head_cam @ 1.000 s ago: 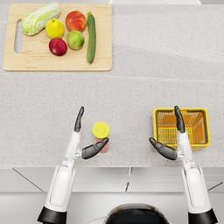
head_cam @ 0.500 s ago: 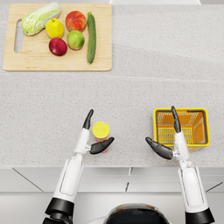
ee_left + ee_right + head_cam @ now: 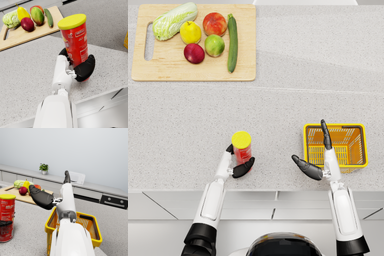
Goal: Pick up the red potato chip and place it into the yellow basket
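Note:
The red chip can [image 3: 242,152] with a yellow lid [image 3: 241,139] stands upright near the counter's front edge, left of centre. My left hand [image 3: 239,167] grips its lower half, thumb on one side and fingers behind, as the left wrist view shows on the can [image 3: 75,47] and hand [image 3: 83,68]. Whether the can's base touches the counter is hidden. The yellow wire basket [image 3: 335,126] sits to the right. My right hand [image 3: 320,162] is open at the basket's left rim, one finger stretched over it, holding nothing; the right wrist view shows the same hand [image 3: 47,198] and basket [image 3: 98,240].
A wooden cutting board [image 3: 193,72] lies at the far left with a cabbage [image 3: 175,20], round fruits [image 3: 214,23] and a cucumber [image 3: 232,42]. The counter's front edge [image 3: 278,190] runs just below both hands. Speckled counter stretches between can and basket.
My left hand has slid right to the can and closed its fingers and thumb around it. The right hand has drifted slightly left, still open beside the basket.

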Controlling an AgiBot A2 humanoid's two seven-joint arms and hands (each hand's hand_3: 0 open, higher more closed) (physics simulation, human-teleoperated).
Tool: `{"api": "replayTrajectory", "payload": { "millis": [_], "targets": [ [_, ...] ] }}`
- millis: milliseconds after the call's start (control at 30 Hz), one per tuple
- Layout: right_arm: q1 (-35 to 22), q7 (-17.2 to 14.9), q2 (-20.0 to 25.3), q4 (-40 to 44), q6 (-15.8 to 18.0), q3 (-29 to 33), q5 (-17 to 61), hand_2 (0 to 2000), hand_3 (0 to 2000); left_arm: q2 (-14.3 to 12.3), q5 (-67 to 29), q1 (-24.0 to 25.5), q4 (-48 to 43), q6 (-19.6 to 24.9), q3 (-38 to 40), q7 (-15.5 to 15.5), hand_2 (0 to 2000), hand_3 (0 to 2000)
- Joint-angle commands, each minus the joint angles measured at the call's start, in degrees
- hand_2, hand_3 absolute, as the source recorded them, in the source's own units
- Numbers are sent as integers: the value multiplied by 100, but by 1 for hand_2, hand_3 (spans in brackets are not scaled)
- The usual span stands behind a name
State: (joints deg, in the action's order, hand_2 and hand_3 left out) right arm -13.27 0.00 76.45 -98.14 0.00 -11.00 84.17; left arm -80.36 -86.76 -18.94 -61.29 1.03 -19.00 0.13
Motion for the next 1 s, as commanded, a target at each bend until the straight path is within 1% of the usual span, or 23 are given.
{"api": "replayTrajectory", "payload": {
  "millis": [33,67,100,167,233,333,400,467,533,667,733,767,833,900,933,967,1000],
  "targets": [
    [-53,0,35,243,0,-109,0,0,0,55,-3,173,-1655,20,359,23,2000,1960],
    [-54,0,47,325,0,-162,0,0,0,24,-5,137,-1965,-14,464,19,2000,2000],
    [-38,0,52,451,0,-230,0,0,0,-15,-3,86,-2198,30,533,0,2000,2000],
    [23,0,47,727,0,-551,-1,0,0,-110,-2,-61,-2580,49,608,-10,2000,2000],
    [4,0,84,750,0,-801,-1,0,0,-207,-1,-219,-2641,42,602,-21,2000,2000],
    [-120,0,206,602,0,-933,0,0,0,-351,0,-443,-2798,48,581,-32,2000,2000],
    [-279,0,336,637,0,-999,1,0,0,-450,0,-539,-3051,26,403,-38,2000,2000],
    [-410,0,452,636,0,-1096,0,0,0,-501,0,-532,-3311,18,122,-41,2000,2000],
    [-532,0,562,568,0,-1145,0,0,0,-551,1,-540,-3212,83,-209,-37,2000,2000],
    [-654,0,690,457,0,-1105,0,0,0,-561,2,-475,-2748,110,-850,-47,2000,2000],
    [-691,-5,740,478,73,-1178,-1,0,0,-630,0,-518,-2758,82,-1023,-44,2000,2000],
    [-727,-4,775,507,55,-1193,-1,0,0,-639,-1,-507,-2833,121,-1084,-33,2000,2000],
    [-765,1,827,512,209,-1240,-2,0,0,-653,-2,-484,-2944,176,-1140,-13,2000,2000],
    [-808,10,869,550,294,-1273,-1,0,0,-633,-7,-454,-2998,99,-1160,-15,2000,2000],
    [-664,8,773,553,348,-1208,0,1361,327,-611,-8,-442,-3046,73,-1157,-16,2000,2000],
    [-837,35,850,559,908,-1268,4,2000,653,-565,-8,-420,-3143,123,-1150,-30,2000,2000],
    [-860,54,821,566,1376,-1321,4,2000,980,-542,-7,-441,-3127,235,-1149,-37,2000,2000]
  ]
}}
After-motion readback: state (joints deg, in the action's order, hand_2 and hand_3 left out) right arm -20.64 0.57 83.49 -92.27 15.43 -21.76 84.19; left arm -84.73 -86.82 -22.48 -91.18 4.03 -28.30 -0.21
